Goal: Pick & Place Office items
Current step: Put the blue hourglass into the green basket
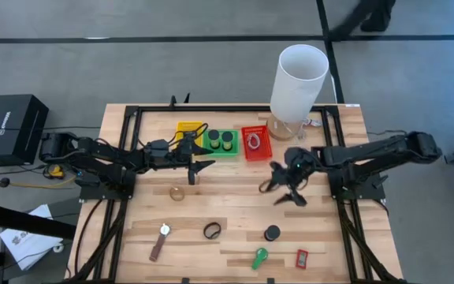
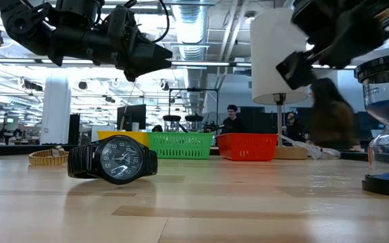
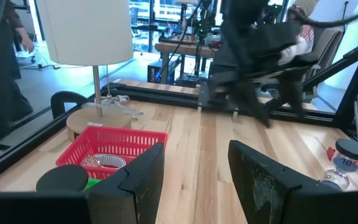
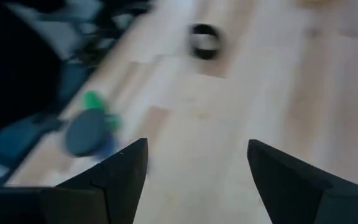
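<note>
Office items are lying loose on the near half of the table (image 1: 235, 207): wristwatch (image 1: 212, 230), dark round cylinder (image 1: 271, 233), green clip (image 1: 259, 258). Right gripper (image 1: 287, 188), fingers wide and empty, is moving fast behind them, probably choosing; next, descending squarely over one. Left gripper (image 1: 199, 166), part-open and empty, is waiting by the green tray (image 1: 221, 151).

Three trays (image 1: 225, 150); several watches (image 1: 212, 230)

Wooden table (image 1: 235, 207), three trays (yellow, green, red) (image 1: 225, 143), black watch (image 1: 212, 230), green clip (image 1: 259, 258)
</note>
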